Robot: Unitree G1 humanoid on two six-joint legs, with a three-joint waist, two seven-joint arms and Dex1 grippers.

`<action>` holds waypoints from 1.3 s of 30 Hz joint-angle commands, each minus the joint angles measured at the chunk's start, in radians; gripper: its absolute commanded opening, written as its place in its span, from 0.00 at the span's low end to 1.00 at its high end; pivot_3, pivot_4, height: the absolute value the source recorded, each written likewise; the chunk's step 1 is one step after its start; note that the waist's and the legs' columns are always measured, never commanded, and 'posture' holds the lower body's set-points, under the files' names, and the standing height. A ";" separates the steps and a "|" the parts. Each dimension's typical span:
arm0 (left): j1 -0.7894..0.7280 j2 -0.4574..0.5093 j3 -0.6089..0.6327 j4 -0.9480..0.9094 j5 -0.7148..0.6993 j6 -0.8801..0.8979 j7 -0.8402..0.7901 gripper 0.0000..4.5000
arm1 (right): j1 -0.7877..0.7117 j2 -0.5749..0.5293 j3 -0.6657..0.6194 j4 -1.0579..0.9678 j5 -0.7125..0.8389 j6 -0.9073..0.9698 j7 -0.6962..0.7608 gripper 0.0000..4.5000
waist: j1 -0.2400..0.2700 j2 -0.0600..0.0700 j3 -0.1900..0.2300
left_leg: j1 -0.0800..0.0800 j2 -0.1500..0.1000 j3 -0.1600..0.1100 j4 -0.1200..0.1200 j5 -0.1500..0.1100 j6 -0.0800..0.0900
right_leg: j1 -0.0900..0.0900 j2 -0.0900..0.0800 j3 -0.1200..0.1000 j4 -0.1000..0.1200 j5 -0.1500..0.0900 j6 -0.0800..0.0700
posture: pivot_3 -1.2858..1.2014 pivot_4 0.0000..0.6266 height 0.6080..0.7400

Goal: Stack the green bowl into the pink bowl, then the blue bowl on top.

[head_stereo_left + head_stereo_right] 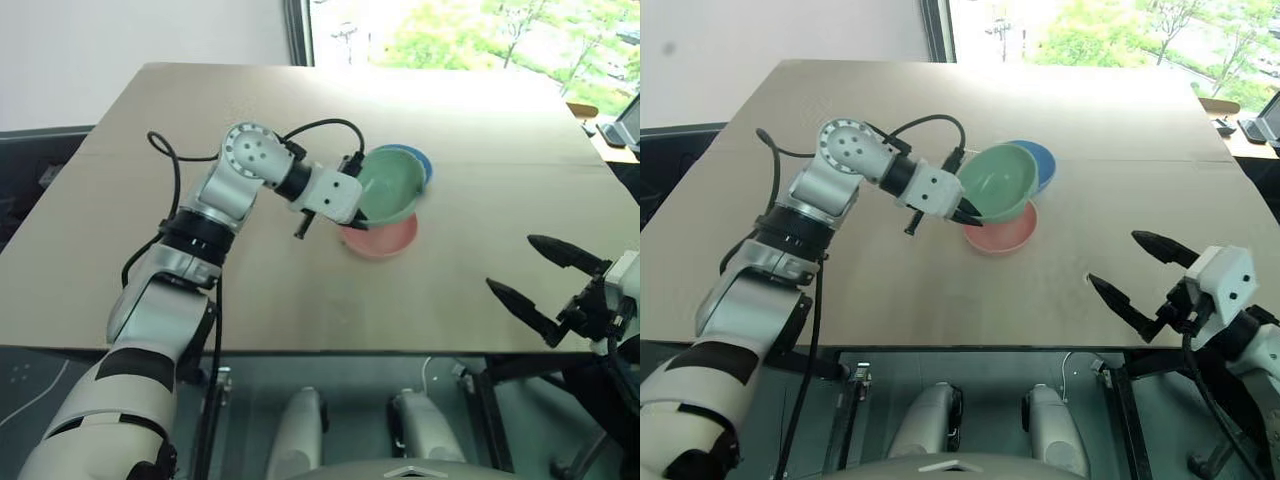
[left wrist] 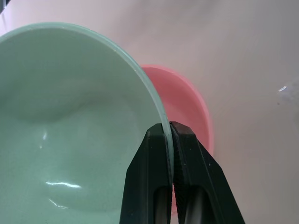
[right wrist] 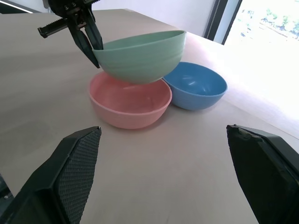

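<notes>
At the lower right of the head view, nearest the camera, the right gripper (image 1: 540, 278) hangs over the front edge of the table (image 1: 150, 270), its two black fingers spread wide apart with nothing between them. In its own wrist view those fingers (image 3: 70, 172) rise at the two lower corners, and the bare tabletop lies between them.

Further in, near the centre of the frame, the pink bowl (image 1: 385, 238) sits upright on the table. The green bowl (image 1: 388, 186) is held just above it, tilted (its mouth turned up and toward the camera), with its underside low over the pink bowl's opening; whether the two touch cannot be told. The left gripper (image 1: 970, 212) reaches in from the left of the frame, and its fingers are clamped together on the green bowl's rim on the side nearest the arm. The left wrist view shows this closely: the two fingers (image 2: 156, 182) pinch the thin mint-green edge, one inside the bowl and one outside, with the pink bowl behind it.

Beyond these, toward the upper right of the pair, the blue bowl (image 3: 195, 86) stands upright on the table, just beside the pink bowl and partly hidden behind the green one in the head view.
</notes>
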 commanded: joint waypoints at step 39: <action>0.943 0.151 0.722 -1.138 -0.638 1.035 0.787 0.82 | -1.502 0.137 0.893 1.931 -1.029 -1.071 0.005 1.00 | -0.024 0.002 0.003 | 0.001 0.000 0.002 -0.001 0.000 0.000 | -0.002 -0.003 0.001 0.002 0.000 -0.001 | 0.52 0.24 1.00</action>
